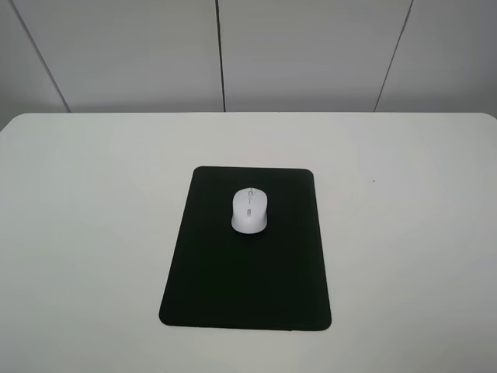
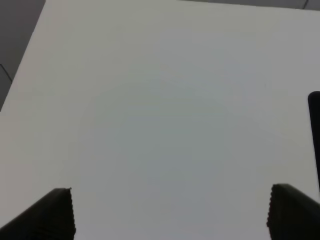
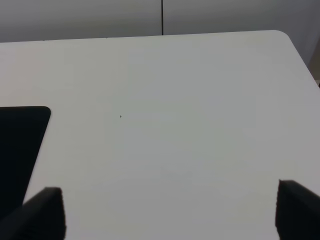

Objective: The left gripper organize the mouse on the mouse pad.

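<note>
A small white mouse (image 1: 249, 210) with a grey scroll strip rests on the far half of the black mouse pad (image 1: 233, 280), which lies in the middle of the white table. Neither arm shows in the exterior high view. In the left wrist view the left gripper (image 2: 170, 212) is open, its two black fingertips (image 2: 56, 212) wide apart over bare table, with a sliver of the mouse pad (image 2: 314, 120) at the frame's edge. The right gripper (image 3: 170, 212) is open as well, over bare table, with a corner of the mouse pad (image 3: 20, 145) in its view.
The white table (image 1: 93, 233) runs to a rounded far edge against a grey panelled wall (image 1: 311, 47). A tiny dark speck (image 1: 373, 182) marks the table to the right of the pad.
</note>
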Action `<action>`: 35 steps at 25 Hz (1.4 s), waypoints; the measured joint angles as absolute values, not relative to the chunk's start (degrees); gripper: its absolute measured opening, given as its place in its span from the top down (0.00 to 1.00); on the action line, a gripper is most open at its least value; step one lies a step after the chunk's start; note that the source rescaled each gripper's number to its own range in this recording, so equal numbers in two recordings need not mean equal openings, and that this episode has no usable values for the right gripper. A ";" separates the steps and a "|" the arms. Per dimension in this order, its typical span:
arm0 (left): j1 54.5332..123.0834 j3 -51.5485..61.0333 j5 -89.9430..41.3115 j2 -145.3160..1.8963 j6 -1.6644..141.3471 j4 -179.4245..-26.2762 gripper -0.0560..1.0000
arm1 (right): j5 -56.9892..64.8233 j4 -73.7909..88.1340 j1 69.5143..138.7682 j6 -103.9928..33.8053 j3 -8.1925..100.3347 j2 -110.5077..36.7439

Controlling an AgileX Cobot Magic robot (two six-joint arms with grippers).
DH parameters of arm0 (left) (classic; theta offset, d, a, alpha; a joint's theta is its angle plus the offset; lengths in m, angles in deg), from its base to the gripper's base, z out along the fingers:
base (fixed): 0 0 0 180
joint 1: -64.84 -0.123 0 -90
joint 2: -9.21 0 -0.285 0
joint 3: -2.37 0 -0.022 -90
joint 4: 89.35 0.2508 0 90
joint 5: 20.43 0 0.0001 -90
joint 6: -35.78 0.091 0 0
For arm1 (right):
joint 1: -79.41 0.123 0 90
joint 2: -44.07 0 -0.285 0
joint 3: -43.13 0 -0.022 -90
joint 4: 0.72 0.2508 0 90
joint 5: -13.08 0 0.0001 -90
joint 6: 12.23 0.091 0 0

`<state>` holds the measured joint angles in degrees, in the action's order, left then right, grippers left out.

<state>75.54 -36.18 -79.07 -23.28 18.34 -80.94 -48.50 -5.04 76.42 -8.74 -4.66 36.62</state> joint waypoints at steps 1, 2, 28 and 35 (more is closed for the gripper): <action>75.54 -36.25 -80.70 -22.08 18.34 -80.94 0.00 | -48.50 -5.04 76.42 -8.74 -4.66 36.62; 75.54 -36.40 -82.34 -20.90 18.57 -80.82 0.00 | -48.50 -5.04 76.42 -8.74 -4.66 36.62; 75.54 -45.77 -82.51 1.78 35.45 -88.68 0.00 | -48.50 -5.04 76.42 -8.74 -4.66 36.62; 75.54 -45.77 -82.51 1.78 35.78 -88.86 0.00 | -48.50 -5.04 76.42 -8.74 -4.66 36.62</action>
<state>75.54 -45.77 -82.51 1.78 35.78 -88.86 -48.50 -5.04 76.42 -8.74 -4.66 36.62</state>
